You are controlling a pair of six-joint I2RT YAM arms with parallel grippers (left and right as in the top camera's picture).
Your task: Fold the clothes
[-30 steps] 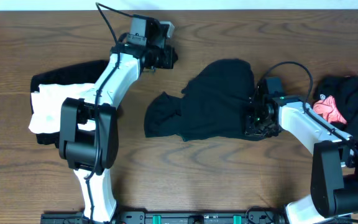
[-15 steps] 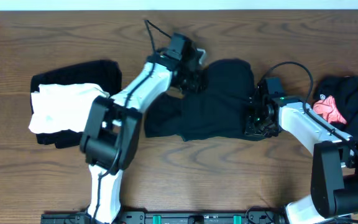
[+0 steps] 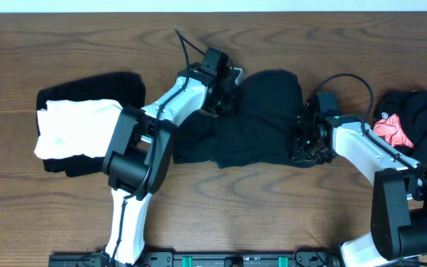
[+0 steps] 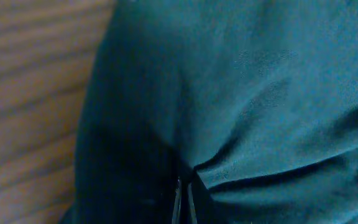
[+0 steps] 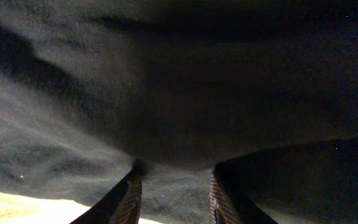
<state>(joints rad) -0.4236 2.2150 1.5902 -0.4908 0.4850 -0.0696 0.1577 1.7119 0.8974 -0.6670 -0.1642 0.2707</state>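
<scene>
A black garment [image 3: 262, 122] lies crumpled in the middle of the wooden table [image 3: 221, 215]. My left gripper [image 3: 224, 100] is at its upper left edge. In the left wrist view the fingers [image 4: 183, 202] are pinched together on the cloth [image 4: 260, 93], with creases running into them. My right gripper [image 3: 302, 144] is at the garment's right edge. In the right wrist view its fingers [image 5: 176, 193] stand apart over the dark cloth [image 5: 179, 93].
A folded white garment [image 3: 73, 130] lies on a folded black one [image 3: 87, 85] at the left. A pile of black clothes [image 3: 421, 111] with a pink item [image 3: 395, 132] sits at the right edge.
My left arm has moved a little rightward to the black garment's upper left edge and come down on the cloth. My right arm has not moved.
</scene>
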